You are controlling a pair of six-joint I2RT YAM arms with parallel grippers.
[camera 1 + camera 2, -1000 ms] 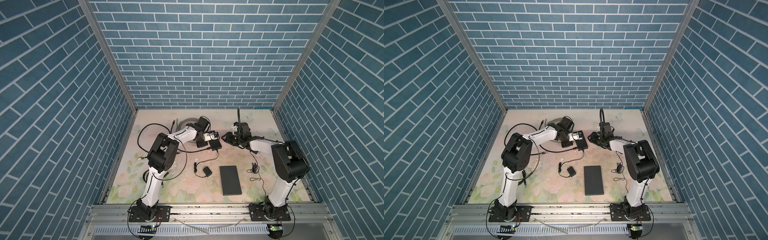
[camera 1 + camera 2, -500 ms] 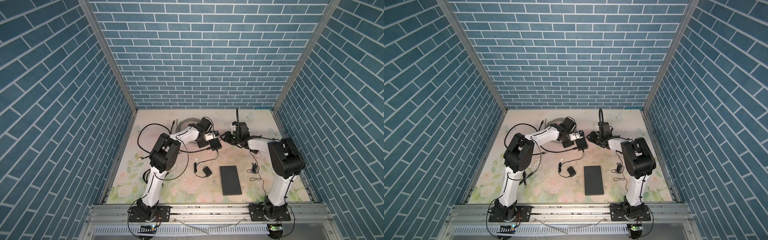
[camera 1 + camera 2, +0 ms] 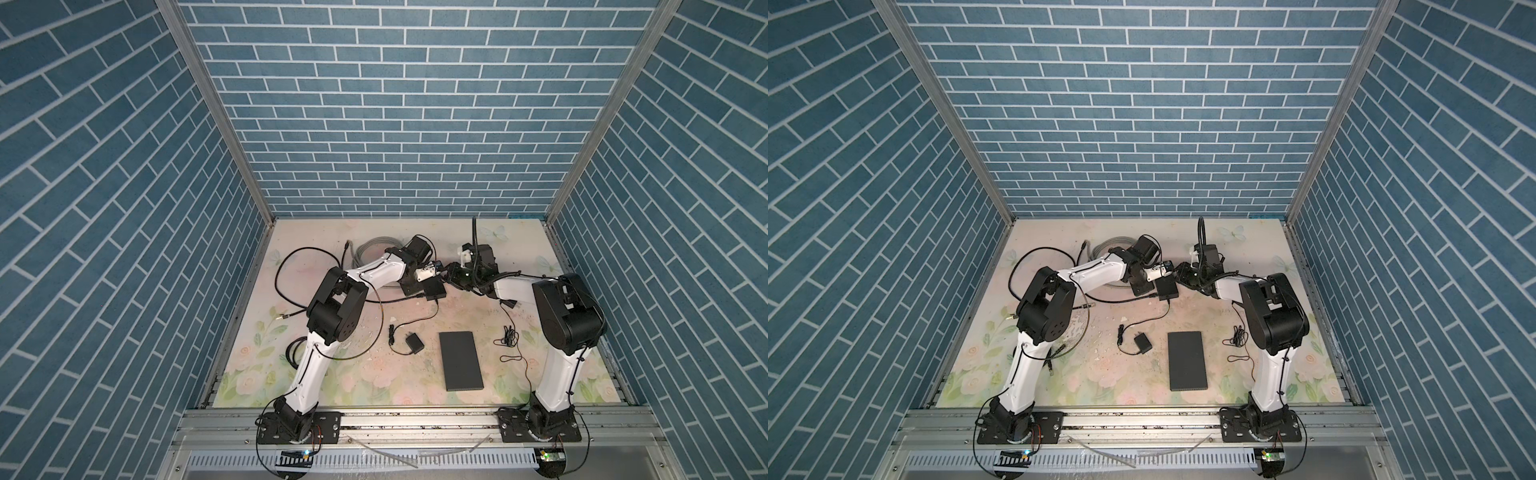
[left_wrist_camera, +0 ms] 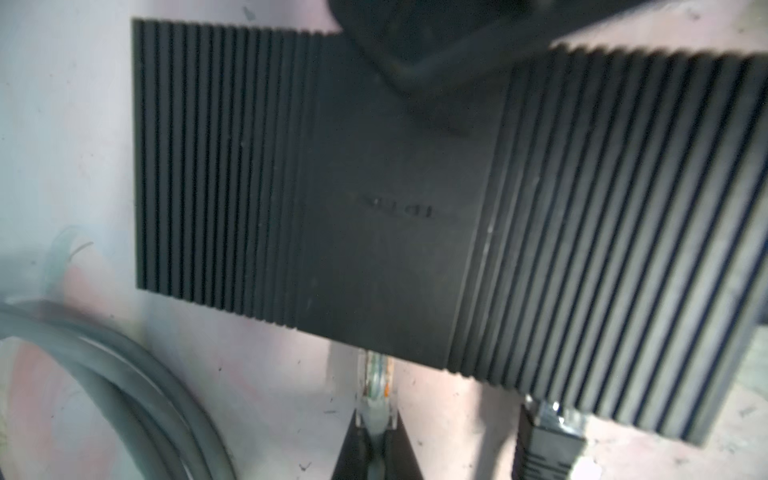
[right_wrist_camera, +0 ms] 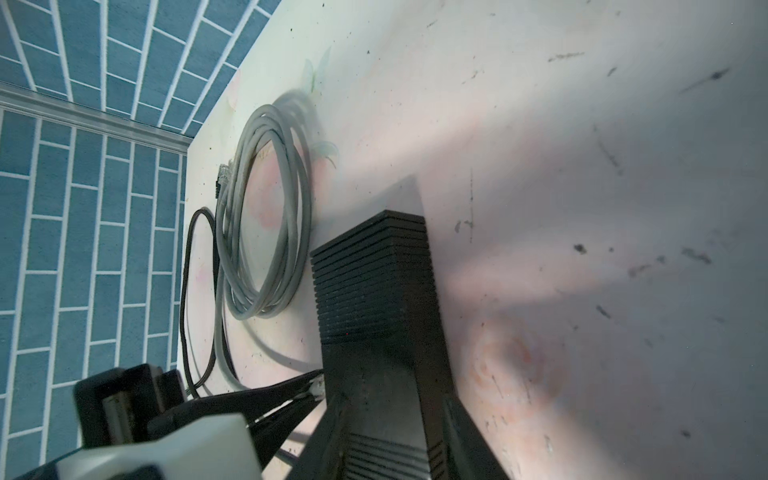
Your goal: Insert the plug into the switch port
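The switch (image 4: 395, 187) is a small black ribbed box lying on the floral mat, seen in both top views (image 3: 435, 289) (image 3: 1168, 289). My left gripper (image 4: 376, 432) is shut on the clear plug (image 4: 376, 374), whose front end meets the switch's side wall; how deep it sits is hidden. In the right wrist view the plug (image 5: 318, 388) touches that same side. My right gripper (image 5: 395, 424) is part open around the switch (image 5: 374, 291). Both grippers meet at the switch (image 3: 424, 291) (image 3: 451, 278).
A black network plug (image 4: 548, 436) sits in the switch beside the clear plug. A grey cable coil (image 3: 374, 249) lies behind the left arm. A black adapter (image 3: 414, 344) and a flat black box (image 3: 460, 359) lie nearer the front, with thin black cords (image 3: 509, 336) at the right.
The right arm's elbow has shifted slightly left. Both grippers and the switch stay almost where they were.
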